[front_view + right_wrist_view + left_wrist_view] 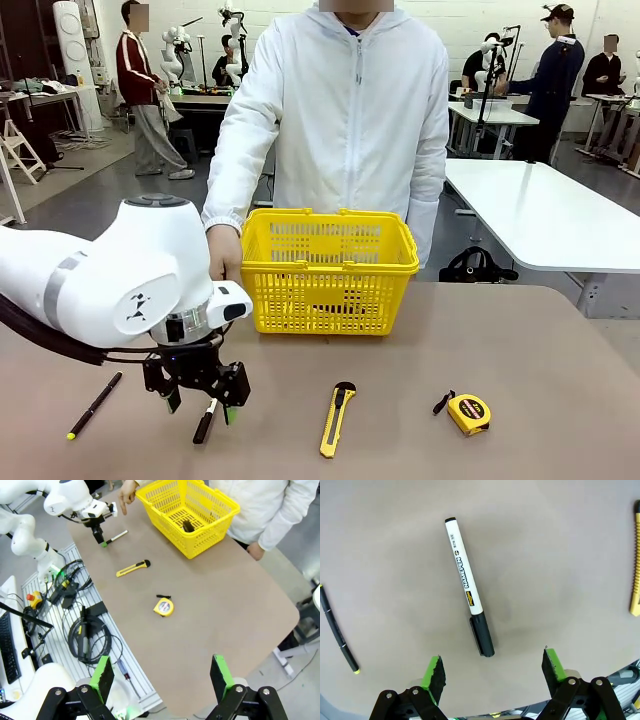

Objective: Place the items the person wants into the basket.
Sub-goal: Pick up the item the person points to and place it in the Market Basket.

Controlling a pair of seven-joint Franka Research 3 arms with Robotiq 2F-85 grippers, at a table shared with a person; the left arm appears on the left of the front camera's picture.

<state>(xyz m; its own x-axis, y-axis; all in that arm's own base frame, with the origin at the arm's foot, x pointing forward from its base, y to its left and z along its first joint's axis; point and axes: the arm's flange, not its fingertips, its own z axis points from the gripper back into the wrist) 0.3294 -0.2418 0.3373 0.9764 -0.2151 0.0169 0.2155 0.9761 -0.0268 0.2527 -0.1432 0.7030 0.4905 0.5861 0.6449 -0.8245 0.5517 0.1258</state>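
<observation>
**Front view.** A brown bench (pixel 520 340) is being shown in a large workroom, with white tables (pixel 540 210) and a grey floor behind it. The person (pixel 350 110) in the white jacket is being seen at the far side, one hand (pixel 226 255) being rested against the left wall of the yellow basket (pixel 330 290). The basket is resting at the bench's far middle. The left arm (pixel 110 280) is being reached in from the left. The left pincer (pixel 202 407) is being pointed straight down, jaws spread wide and holding nothing, and the white marker (pixel 205 424) is being straddled by them. Counted on the bench: one white marker, one thin black pen (pixel 95 405) with a yellow tip well to its left, one utility knife (pixel 337 418), one tape measure (pixel 467 412) and one basket.

**Left wrist view.** Bare matte bench is being looked down upon. The left pincer (pixel 492 665) is being held wide. The marker's (pixel 469 585) black cap is being framed between the green pads (pixel 434 672), apart from both. One thin black pen (pixel 337 630) is being cut by the left edge and one utility knife (pixel 636 570) by the right.

**Right wrist view.** The right pincer (pixel 162 672) is being held high over the bench's near edge, jaws wide and empty, with cables (pixel 90 635) lying beside the bench. One basket (pixel 200 530) is being seen at the far end, with a dark object (pixel 187 526) inside that is too small to identify.
</observation>
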